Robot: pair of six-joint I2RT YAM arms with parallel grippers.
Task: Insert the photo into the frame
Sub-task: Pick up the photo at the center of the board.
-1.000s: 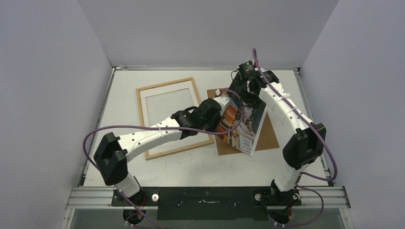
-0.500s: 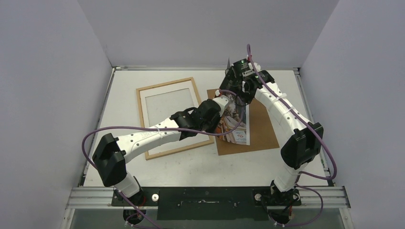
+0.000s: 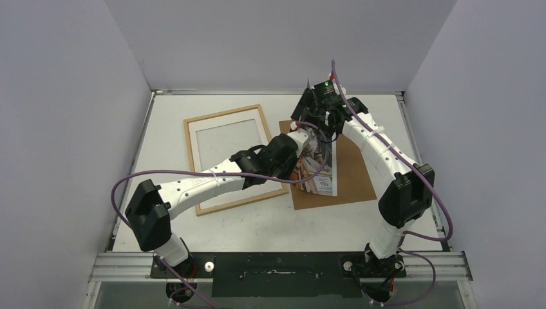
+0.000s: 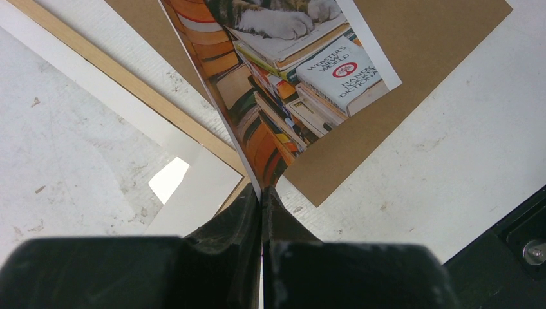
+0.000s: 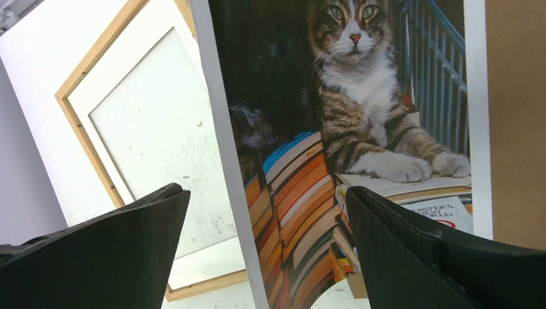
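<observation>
The left jaws are pinched tight on the near edge of the photo [image 4: 283,71], holding the cat print tilted up on its side over a brown board [image 3: 360,174]. The right jaws stand wide apart with nothing in them, hanging over the photo's far end. The frame [image 5: 94,149] lies flat on the worktop [image 3: 257,225] just left of the board, with the left arm [image 3: 193,183] crossing its near half. I can't tell whether the photo's low edge touches the board.

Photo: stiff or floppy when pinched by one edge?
Probably semi-stiff: pinched at one edge by the left gripper, the photo stands tilted without folding. Thin edge-on, so likely light and easily creased.
</observation>
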